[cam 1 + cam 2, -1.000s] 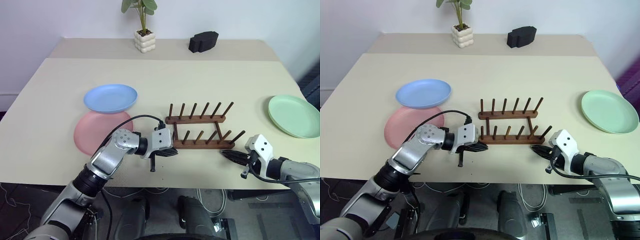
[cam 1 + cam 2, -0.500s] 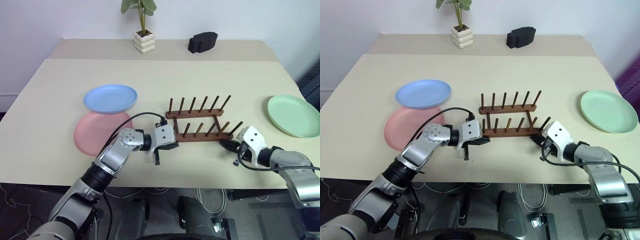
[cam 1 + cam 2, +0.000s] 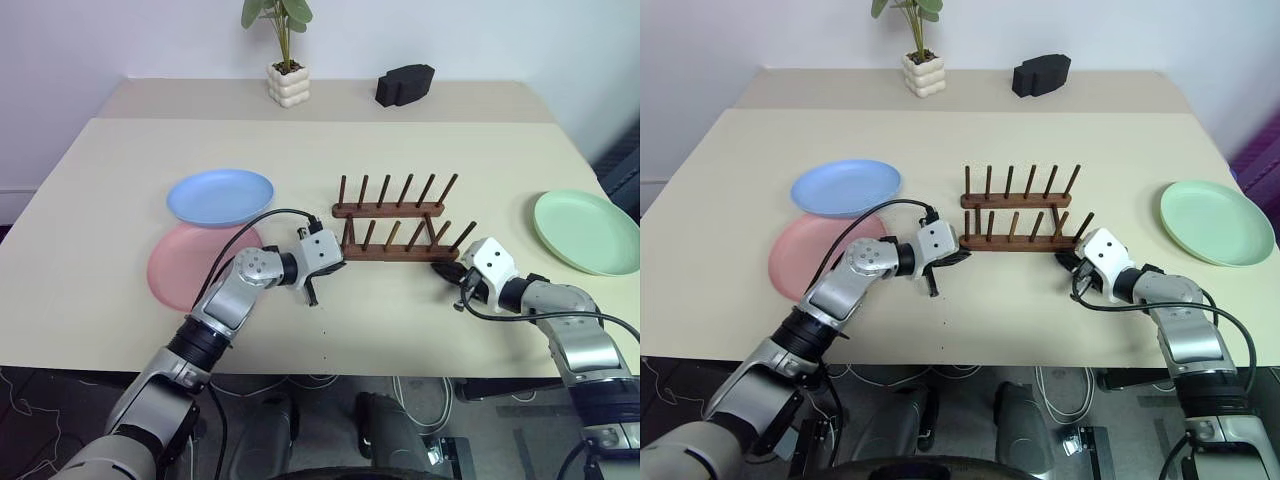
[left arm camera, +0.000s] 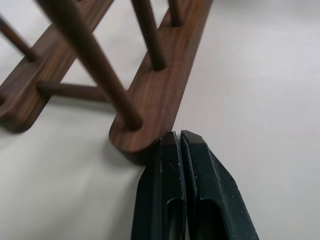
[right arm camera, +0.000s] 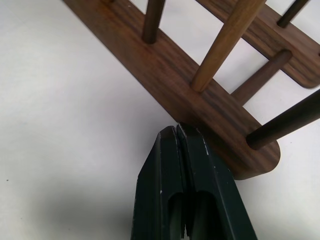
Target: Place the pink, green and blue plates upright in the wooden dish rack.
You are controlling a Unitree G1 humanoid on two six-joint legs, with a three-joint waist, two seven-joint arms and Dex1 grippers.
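The wooden dish rack [image 3: 395, 232] stands empty at the table's middle. My left gripper [image 4: 178, 135] is shut, its tips pressed against the left end of the rack's near rail [image 4: 150, 105]. My right gripper [image 5: 177, 128] is also shut and touches the near rail [image 5: 200, 107] close to its right end. The blue plate [image 3: 221, 196] lies flat at the left, overlapping the far edge of the pink plate [image 3: 190, 270]. At the far right lies the green plate [image 3: 588, 231], flat on the table.
A potted plant [image 3: 289, 82] and a black block [image 3: 406, 83] stand at the back of the table [image 3: 100, 160]. The near table edge [image 3: 330, 368] runs under both arms.
Both shut grippers have moved forward, and the rack has slid away from the near edge toward the table's middle. The plates have not moved.
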